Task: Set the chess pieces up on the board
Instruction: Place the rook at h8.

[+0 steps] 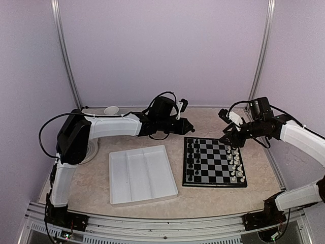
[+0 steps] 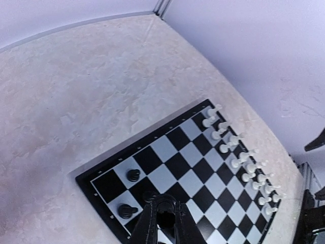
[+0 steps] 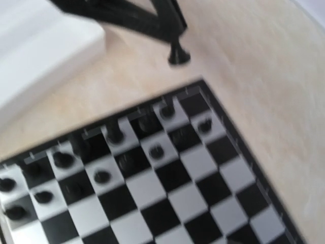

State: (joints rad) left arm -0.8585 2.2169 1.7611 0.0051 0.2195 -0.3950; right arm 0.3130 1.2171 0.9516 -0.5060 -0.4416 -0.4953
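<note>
A white tray (image 1: 143, 175) with long compartments lies on the beige marbled counter (image 1: 218, 201). To its right, white chess pieces (image 1: 236, 165) stand in two rows. A small white bowl (image 1: 111, 110) sits by the back wall.

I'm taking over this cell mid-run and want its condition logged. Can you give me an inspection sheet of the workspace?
Surface: beige marbled tabletop, no spills seen.
Job's things: board lies flat, with black chess pieces along its left side and white pieces along its right.
Clutter: white tray left of the board; small white bowl at the far edge.
End effectors: left end effector shut on a black piece near the board's far-left corner; right end effector by the far-right corner, open or shut unclear.
Cables: black loops at both arms, none on the board.
Surroundings: pale walls, metal uprights.
</note>
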